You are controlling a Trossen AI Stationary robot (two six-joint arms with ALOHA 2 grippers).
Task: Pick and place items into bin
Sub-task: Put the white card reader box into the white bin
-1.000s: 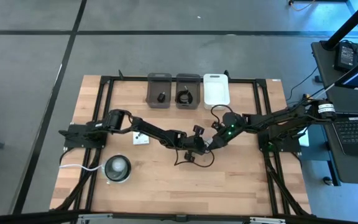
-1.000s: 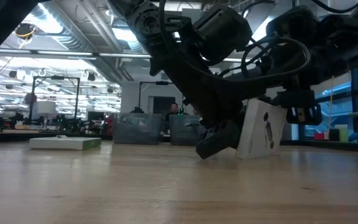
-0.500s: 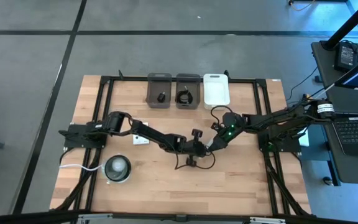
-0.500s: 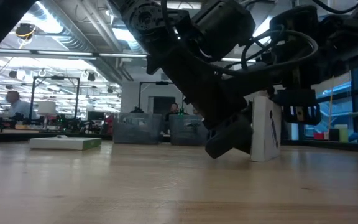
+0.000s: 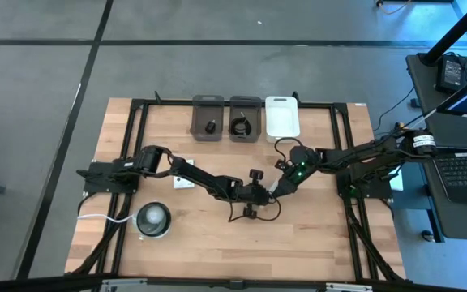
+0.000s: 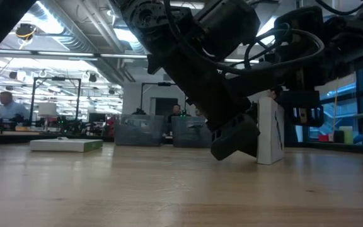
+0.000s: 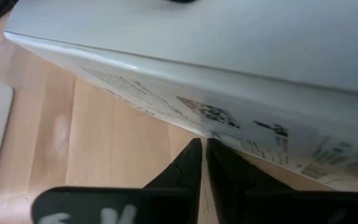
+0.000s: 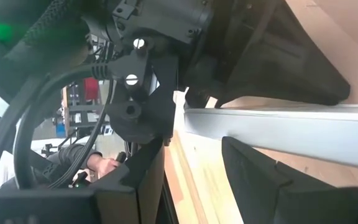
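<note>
A flat white packet [image 6: 271, 129] with dark print stands upright on its lower edge near the table's middle, between my two grippers. My left gripper [image 7: 205, 144] is shut, its tips at the packet's printed face [image 7: 241, 118]; in the high view it [image 5: 259, 195] reaches in from the left. My right gripper [image 8: 197, 137] stands open on the packet's other side, coming from the right [image 5: 285, 182]. A second white packet [image 5: 183, 178] lies flat under my left arm. My left gripper presses its shut fingertips [image 7: 194, 155] against the packet's printed face [image 7: 219, 127], low down, slanting down from the table's left. The packet stands upright with its bottom edge on the table. My right gripper has one fingertip [image 8: 232, 144] against the packet's opposite face [image 8: 272, 146], from the table's right; nothing is pinched between its fingers.
Two dark bins stand at the far edge, one holding a tiny black block [image 5: 209, 126], the other a coiled black cable [image 5: 240, 126]; a white bin [image 5: 282, 118] stands beside them. A round grey-white disc [image 5: 153, 220] with a white cord sits near left.
My left gripper has gone a little toward the table's right edge and rolled. The packet, tilted a second ago, now stands upright and sits slightly farther right, its bottom edge still on the table.
</note>
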